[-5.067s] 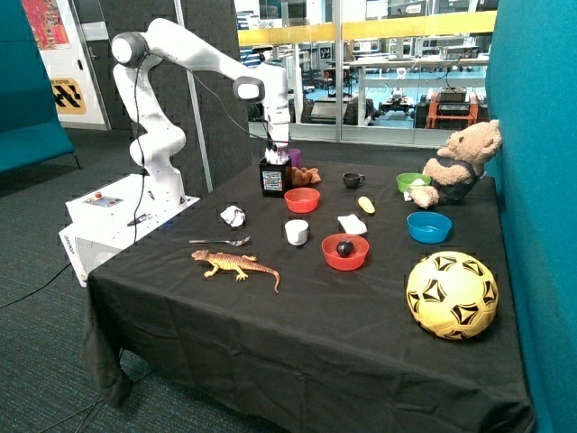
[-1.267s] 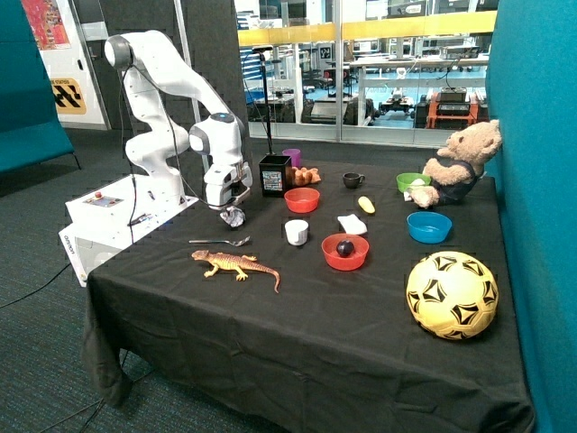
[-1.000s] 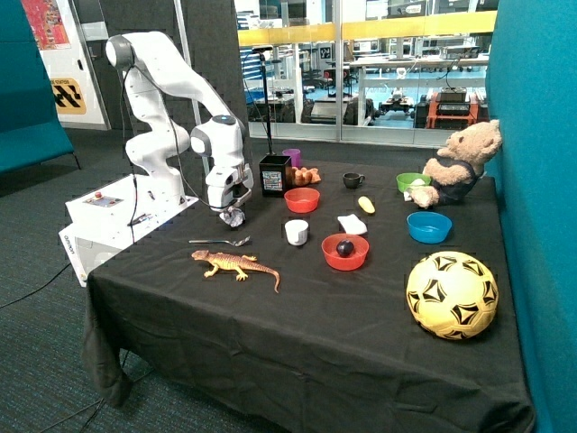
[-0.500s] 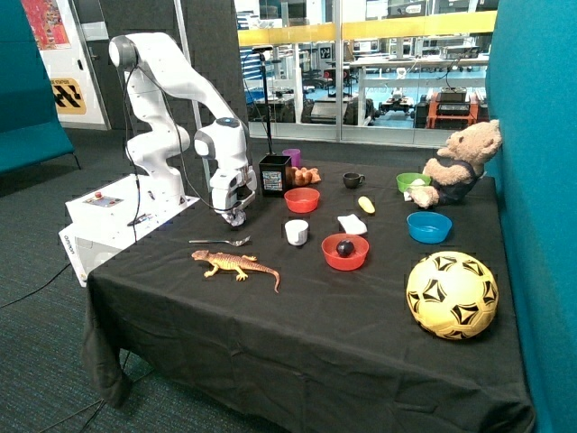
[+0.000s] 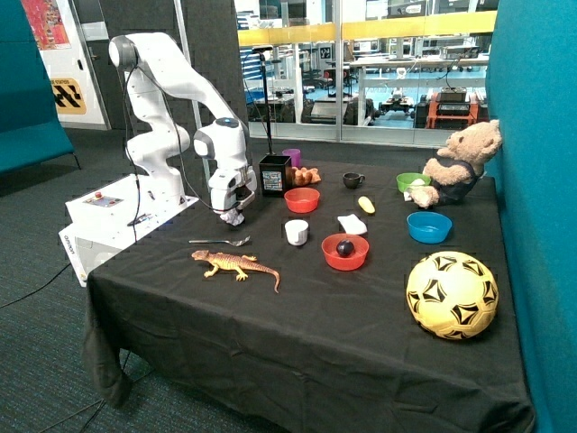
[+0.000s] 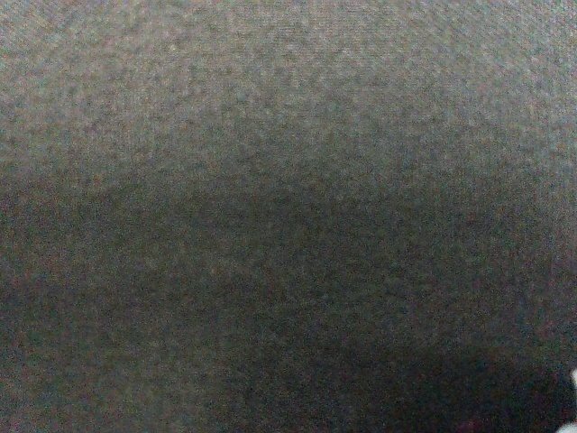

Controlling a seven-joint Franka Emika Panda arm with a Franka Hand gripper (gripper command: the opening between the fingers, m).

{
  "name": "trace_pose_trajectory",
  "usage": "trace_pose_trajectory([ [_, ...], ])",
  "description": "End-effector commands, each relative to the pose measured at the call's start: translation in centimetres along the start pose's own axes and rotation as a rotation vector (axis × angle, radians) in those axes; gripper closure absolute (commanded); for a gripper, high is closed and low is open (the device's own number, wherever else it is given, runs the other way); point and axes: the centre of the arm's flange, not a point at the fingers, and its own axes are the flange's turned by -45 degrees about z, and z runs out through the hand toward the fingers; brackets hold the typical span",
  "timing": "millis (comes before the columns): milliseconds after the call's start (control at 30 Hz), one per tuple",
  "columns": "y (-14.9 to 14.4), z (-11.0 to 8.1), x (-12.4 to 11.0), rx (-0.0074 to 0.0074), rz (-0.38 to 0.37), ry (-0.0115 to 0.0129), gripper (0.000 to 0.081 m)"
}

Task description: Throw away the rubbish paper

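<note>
Black cloth covers the table (image 5: pixel 297 334). The white robot arm reaches down at about ten o'clock on the tabletop, its gripper (image 5: pixel 233 216) pinched around a crumpled white paper ball (image 5: pixel 234 218) still resting on the cloth. Toward two o'clock from it stands a black bin (image 5: pixel 275 175) beside a red bowl (image 5: pixel 301 199). A metal fork (image 5: pixel 221 241) and toy lizard (image 5: pixel 236 264) lie near, toward six o'clock. The wrist view shows only dark tablecloth (image 6: pixel 288 180).
</note>
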Motion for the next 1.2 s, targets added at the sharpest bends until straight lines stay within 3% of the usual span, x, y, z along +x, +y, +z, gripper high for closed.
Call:
trace_pose_trajectory([
  [0, -0.6, -0.2, -0.1, 0.0006, -0.005, -0.0026, 0.0808],
  [133, -0.8, -0.6, 0.1, 0.0006, 0.026, -0.0026, 0.0808],
  [267, -1.1, -1.1, 0.1, 0.0007, -0.019, -0.0026, 0.0808],
  [633, -1.8, -3.3, 0.3, 0.0007, -0.034, -0.0026, 0.0808],
  [1167, -5.9, -9.0, 1.6, 0.0009, -0.180, -0.0026, 0.0808],
])
